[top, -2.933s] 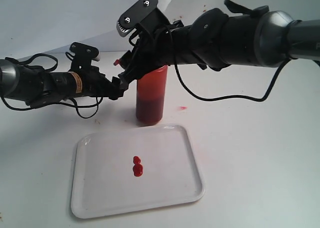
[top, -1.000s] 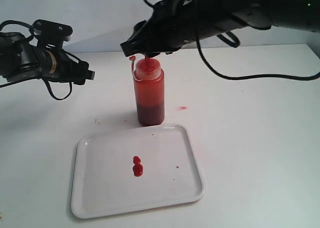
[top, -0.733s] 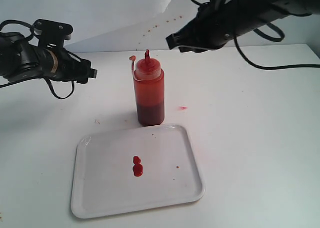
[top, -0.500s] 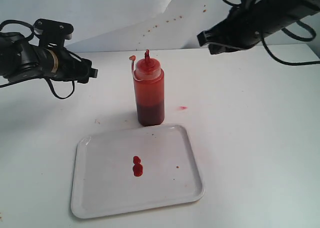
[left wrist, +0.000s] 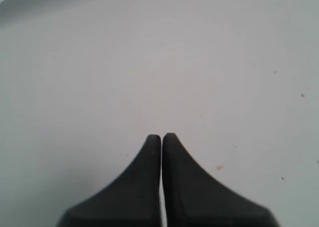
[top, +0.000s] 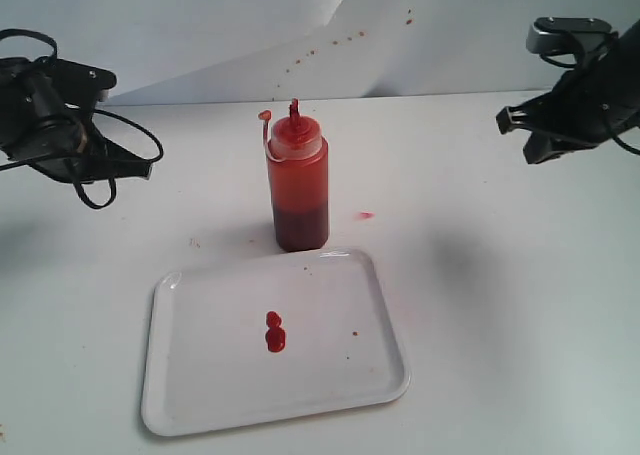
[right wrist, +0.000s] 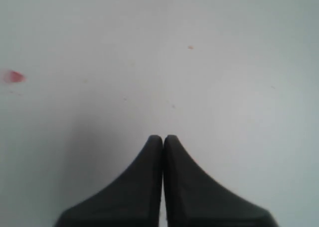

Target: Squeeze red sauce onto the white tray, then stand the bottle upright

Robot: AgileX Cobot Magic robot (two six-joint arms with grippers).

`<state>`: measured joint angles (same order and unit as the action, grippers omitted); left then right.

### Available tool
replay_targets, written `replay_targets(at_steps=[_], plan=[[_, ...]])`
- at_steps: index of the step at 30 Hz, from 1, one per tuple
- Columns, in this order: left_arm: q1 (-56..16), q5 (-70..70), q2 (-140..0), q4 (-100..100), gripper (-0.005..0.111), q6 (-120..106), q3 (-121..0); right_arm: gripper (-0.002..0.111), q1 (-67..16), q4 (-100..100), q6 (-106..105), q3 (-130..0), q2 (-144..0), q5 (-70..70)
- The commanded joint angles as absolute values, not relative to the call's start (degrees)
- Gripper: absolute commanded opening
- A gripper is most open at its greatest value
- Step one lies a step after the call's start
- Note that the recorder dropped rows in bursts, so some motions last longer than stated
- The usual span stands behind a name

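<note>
The bottle (top: 298,185) stands upright on the table just behind the white tray (top: 330,385), its pointed nozzle up and a small cap hanging beside it. Two joined blobs of red sauce (top: 274,332) lie near the tray's middle. Nothing touches the bottle. My left gripper (left wrist: 161,135) is shut and empty over bare table; its arm (top: 50,115) is drawn back at the far left. My right gripper (right wrist: 163,136) is also shut and empty, its arm (top: 575,100) pulled away at the far right.
A tiny pink-red smear (top: 366,215) marks the table right of the bottle, seen too as the smear (right wrist: 14,77) in the right wrist view. Red specks dot the white back wall (top: 330,40). A few small drops (top: 354,332) sit on the tray.
Both arms have withdrawn from the bottle: the right arm swung off to the far right, the left arm pulled further left. The bottle stays standing alone, unmoved.
</note>
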<state>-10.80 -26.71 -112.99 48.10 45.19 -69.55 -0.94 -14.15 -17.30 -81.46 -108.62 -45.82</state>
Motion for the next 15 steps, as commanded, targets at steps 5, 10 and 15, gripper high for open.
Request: replay_targets(at_steps=[5,10,15], plan=[[-4.87,-29.73,-107.25,10.14,0.000,8.25,-69.65,0.000,4.64,-6.71,-11.01,-76.54,-108.50,-46.81],[-2.81,-38.76,-104.21,-2.08,0.000,-4.08,-69.54,0.000,5.15,-5.95,-11.40,-71.74,-107.03,-45.85],[-2.65,-44.56,-97.37,-2.08,0.000,-4.57,-69.54,0.000,5.15,-5.95,-12.40,-64.52,-96.98,-42.72]])
